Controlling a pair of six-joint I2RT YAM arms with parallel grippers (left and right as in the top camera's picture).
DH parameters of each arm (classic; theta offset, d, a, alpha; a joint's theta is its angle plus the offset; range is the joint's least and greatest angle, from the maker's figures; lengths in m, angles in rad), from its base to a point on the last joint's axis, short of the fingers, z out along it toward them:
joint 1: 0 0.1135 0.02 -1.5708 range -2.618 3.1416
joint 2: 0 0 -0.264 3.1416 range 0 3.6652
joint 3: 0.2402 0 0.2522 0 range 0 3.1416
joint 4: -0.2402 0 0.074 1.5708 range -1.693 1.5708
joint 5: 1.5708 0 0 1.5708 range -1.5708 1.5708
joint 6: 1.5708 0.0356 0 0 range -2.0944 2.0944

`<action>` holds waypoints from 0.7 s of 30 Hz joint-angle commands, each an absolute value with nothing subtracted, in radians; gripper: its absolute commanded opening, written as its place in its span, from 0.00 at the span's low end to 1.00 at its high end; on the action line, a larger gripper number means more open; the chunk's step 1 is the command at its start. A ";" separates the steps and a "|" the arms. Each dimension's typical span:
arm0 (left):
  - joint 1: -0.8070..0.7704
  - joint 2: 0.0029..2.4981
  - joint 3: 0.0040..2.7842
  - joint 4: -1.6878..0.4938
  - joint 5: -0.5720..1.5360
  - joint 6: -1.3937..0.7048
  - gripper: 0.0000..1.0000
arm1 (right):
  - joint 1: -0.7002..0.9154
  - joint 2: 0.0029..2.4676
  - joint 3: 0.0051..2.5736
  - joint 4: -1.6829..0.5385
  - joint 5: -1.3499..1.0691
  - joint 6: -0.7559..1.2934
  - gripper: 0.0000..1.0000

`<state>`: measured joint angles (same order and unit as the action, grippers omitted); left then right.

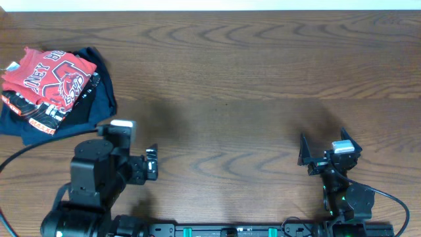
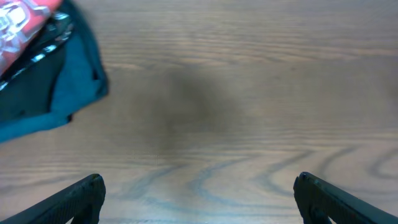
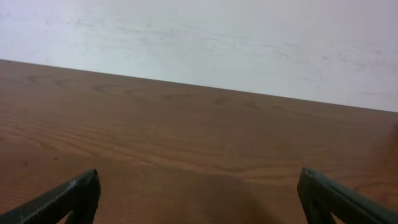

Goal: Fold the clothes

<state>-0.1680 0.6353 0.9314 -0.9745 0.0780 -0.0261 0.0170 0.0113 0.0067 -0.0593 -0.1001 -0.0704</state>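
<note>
The clothes, a coral-red T-shirt [image 1: 49,78] with its white-and-dark lettered print facing up, lie bunched at the table's far left on top of a dark navy garment [image 1: 95,105]. In the left wrist view a corner of the red T-shirt [image 2: 25,18] shows at the top left, over the navy garment [image 2: 53,87]. My left gripper [image 1: 153,162] sits to the right of and nearer than the pile, open with nothing between its fingers [image 2: 81,199]. My right gripper [image 1: 322,133] is far off at the right, open and empty over bare wood [image 3: 199,180].
The wooden table [image 1: 250,79] stretches between the two arms. Its far edge meets a white wall [image 3: 205,43]. A black cable [image 1: 20,158] runs along the left side by the left arm's base.
</note>
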 commanded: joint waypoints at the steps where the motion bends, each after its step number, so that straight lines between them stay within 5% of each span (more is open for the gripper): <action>1: -0.114 0.575 0.868 -0.979 0.067 -0.024 0.98 | 0.012 0.007 0.006 -0.064 -0.102 -0.084 0.99; 8: -0.111 0.377 0.652 -0.911 0.065 -0.020 0.98 | 0.012 0.007 0.006 -0.064 -0.102 -0.084 0.99; 21: -0.111 0.040 0.189 -0.421 0.058 -0.019 0.98 | 0.012 0.007 0.006 -0.064 -0.102 -0.084 0.99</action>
<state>-0.1177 0.0872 0.2474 -0.5030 0.0734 -0.0257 0.0170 0.0113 0.0067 -0.0597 -0.1005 -0.0704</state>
